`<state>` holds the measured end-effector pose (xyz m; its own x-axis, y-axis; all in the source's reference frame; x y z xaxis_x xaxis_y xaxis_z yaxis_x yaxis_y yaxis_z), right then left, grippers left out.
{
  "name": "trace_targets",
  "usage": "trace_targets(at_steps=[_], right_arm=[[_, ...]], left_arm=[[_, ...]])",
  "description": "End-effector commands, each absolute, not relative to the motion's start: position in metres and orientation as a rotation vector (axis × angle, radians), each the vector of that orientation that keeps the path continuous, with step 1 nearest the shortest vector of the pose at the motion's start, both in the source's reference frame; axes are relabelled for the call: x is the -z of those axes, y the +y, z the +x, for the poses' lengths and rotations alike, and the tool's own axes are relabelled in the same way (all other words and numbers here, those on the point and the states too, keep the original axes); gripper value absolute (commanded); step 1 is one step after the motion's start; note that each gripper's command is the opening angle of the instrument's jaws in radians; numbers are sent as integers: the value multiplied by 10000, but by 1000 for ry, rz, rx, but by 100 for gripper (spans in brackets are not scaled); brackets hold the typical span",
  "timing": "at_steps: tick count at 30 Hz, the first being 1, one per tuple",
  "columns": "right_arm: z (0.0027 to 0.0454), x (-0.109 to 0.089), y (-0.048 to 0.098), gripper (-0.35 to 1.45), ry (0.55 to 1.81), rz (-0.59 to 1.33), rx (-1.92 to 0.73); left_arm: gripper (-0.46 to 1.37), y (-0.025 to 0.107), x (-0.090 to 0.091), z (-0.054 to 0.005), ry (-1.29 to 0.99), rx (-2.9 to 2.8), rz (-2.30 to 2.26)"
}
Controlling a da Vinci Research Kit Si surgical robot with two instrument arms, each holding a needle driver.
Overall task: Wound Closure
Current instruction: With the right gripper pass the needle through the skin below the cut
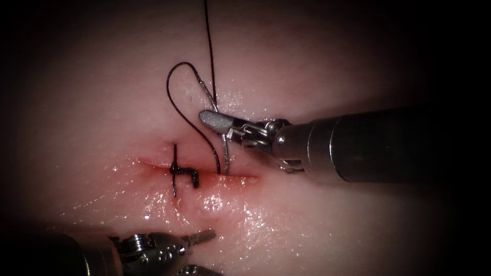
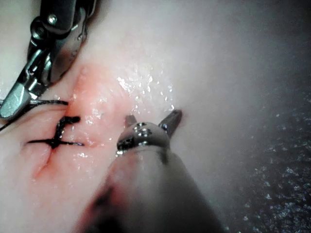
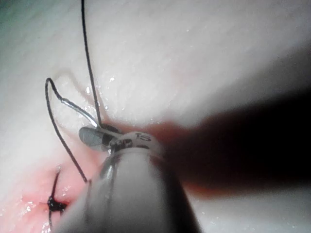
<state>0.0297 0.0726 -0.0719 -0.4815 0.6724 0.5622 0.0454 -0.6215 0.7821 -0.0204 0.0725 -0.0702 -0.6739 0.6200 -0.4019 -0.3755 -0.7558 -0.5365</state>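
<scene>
Right tool [image 1: 217,121]: jaws closed on the needle [image 1: 225,153], gripping it near its upper, thread-bearing end. Shaft enters level from the right and lies above the cut [image 1: 204,176], tip pointing left.

Needle: curved, held upright below the jaws; its lower end meets the tissue [image 1: 317,61] at the upper edge of the cut, just right of the knot. Whether the tip is under the surface cannot be told.

Thread [image 1: 179,97]: dark; loops up and left from the needle's end, then runs down into the cut beside the needle. A second strand rises straight out of view.

Left tool [image 2: 150,121]: jaws parted, holding nothing, hovering over wet tissue below the cut, well apart from the needle.

Knot [image 1: 184,171]: one finished stitch across the cut, short ends standing out, red fluid [image 1: 153,171] around it.
</scene>
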Motion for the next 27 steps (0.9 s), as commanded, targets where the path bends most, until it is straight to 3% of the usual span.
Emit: trace_targets(at_steps=[1,27], right_arm=[[298,719,723,-35,1050,1313,-2156],[314,763,666,-35,1011,1423,-2106]], left_arm=[[72,725,702,-203,-562,-2389,-782],[73,727,702,-200,-550,-2391,-784]])
